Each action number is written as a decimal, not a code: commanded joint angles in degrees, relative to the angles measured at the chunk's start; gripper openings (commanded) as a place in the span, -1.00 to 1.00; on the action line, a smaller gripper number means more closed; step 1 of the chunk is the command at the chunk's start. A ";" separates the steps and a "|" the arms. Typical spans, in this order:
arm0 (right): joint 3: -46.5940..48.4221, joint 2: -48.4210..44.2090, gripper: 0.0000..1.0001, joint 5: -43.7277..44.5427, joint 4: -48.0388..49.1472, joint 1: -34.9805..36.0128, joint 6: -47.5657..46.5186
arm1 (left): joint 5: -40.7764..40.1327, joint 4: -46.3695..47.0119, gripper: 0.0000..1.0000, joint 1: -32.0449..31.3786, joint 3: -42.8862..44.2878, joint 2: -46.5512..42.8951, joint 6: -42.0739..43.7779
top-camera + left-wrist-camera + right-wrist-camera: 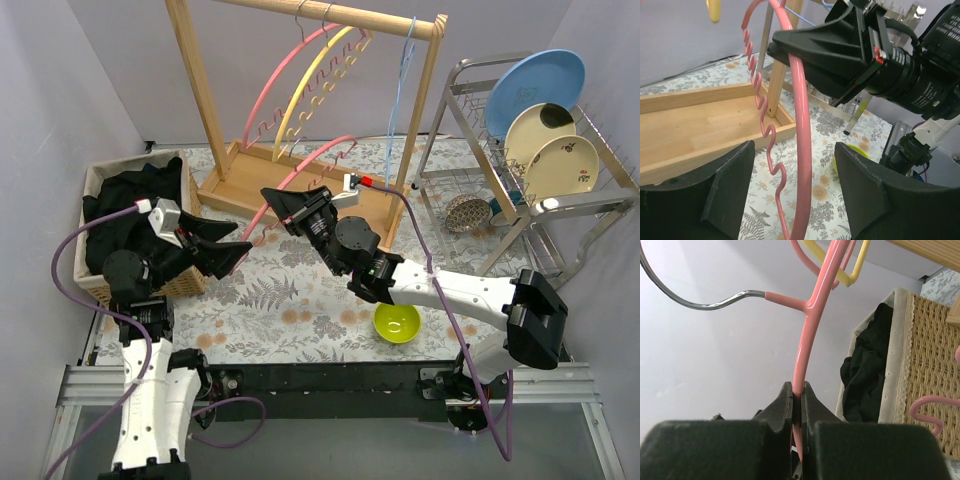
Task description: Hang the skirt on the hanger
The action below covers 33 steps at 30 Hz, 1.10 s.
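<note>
So the right gripper [272, 197] has its fingers clamped tight on the pink hanger [320, 152]. The right wrist view shows the rod pinched right between them, with the metal hook arching off to about 10 o'clock. That hanger is off the wooden rack [215, 100] at 12 o'clock and held tilted over the table [300, 300].

The left gripper [236, 246] has its fingers apart. In its own wrist view they sit on either side of the hanger's lower end, rod and wavy bit between them, with gaps both sides.

The skirt [130, 195] is the black bundle piled in the wicker basket [925, 340] at 9 o'clock, well apart from the hanger. A green bowl [397, 323] sits around 5 o'clock, and there's a dish rack [470, 110] with plates at 2.
</note>
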 commanded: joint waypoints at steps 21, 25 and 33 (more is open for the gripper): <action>-5.53 -5.70 -0.30 6.07 14.93 -0.21 -4.39 | -35.04 -23.30 -1.00 -23.93 10.68 10.51 18.70; -8.69 -8.96 0.09 5.10 13.88 -0.21 -3.96 | -37.08 -28.24 -1.00 -23.93 11.91 8.58 18.88; -12.74 -18.26 0.85 1.06 10.02 -0.21 -6.85 | -43.93 -44.30 -1.00 -24.02 18.85 7.69 18.79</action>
